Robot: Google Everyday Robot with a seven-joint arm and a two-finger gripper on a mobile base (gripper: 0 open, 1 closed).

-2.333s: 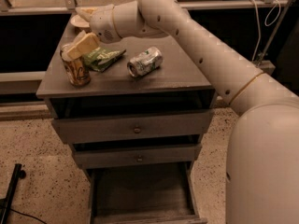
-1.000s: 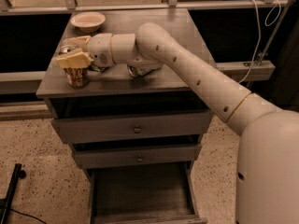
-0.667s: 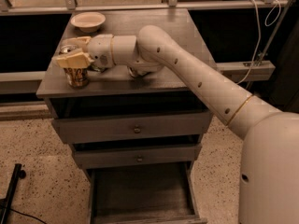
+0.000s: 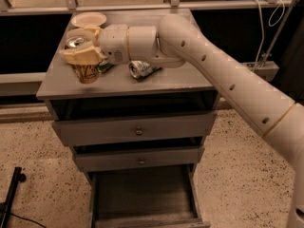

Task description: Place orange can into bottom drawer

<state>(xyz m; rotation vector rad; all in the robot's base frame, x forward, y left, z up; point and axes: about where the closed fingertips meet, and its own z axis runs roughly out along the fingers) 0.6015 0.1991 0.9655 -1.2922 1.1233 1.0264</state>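
The orange can [image 4: 87,73] is held upright over the front left of the cabinet top [image 4: 180,82]; its silver top shows between my fingers. My gripper [image 4: 69,44] reaches in from the right and is shut on the orange can, with one cream finger [image 4: 81,56] across its front and the other behind it. The can's base is lifted off the cabinet top. The bottom drawer [image 4: 142,194] is pulled open low in the view, and its plain wooden inside holds nothing.
A crushed silver-and-green can [image 4: 142,69] lies on the top just right of my gripper. A green packet [image 4: 105,68] lies beside the orange can. A pale bowl [image 4: 89,19] sits at the back left. Two shallower drawers [image 4: 136,129] are closed. My arm [image 4: 228,80] crosses the right side.
My gripper moved to the orange can and closed around it. Over the last second it has lifted the can.
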